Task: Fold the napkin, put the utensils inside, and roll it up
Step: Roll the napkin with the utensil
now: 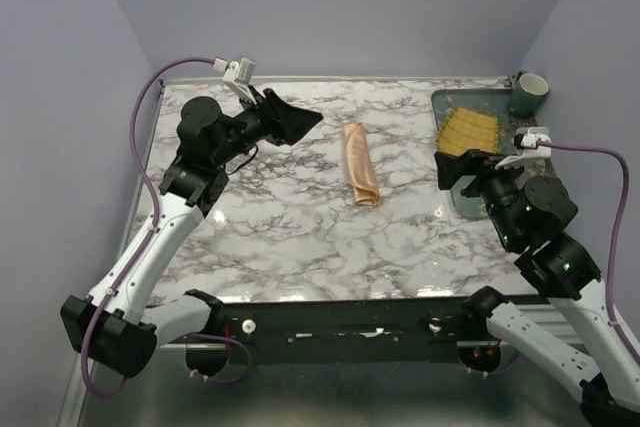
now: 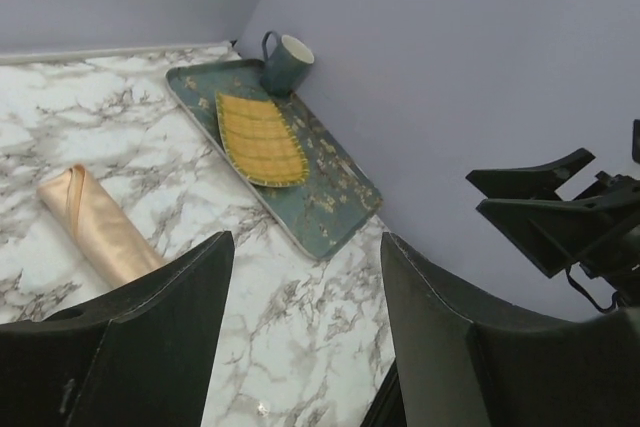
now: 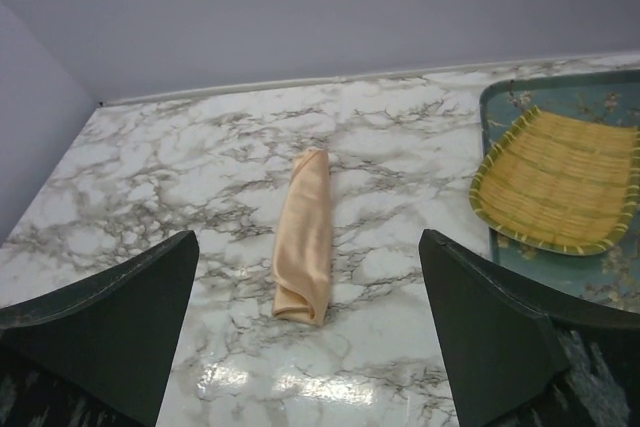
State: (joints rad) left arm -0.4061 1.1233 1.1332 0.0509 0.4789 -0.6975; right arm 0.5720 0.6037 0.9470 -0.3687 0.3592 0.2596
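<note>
You see the soft peach napkin (image 1: 361, 163) rolled into a slim tube on the glossy marble surface (image 1: 300, 227), both hands (image 1: 300, 123) (image 1: 452, 169) wide and empty.

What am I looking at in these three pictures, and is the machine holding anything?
Two robot arms are bolted at the near edge of a marble table. One picture looks down from above; the other two come from cameras on each wrist, so the dark shapes at their lower edges are that arm's own fingers. The left gripper and right gripper are both open and hold nothing. Mid-table lies the peach napkin, rolled up. At the far right a teal tray carries a yellow woven mat and a dark green mug.
</note>
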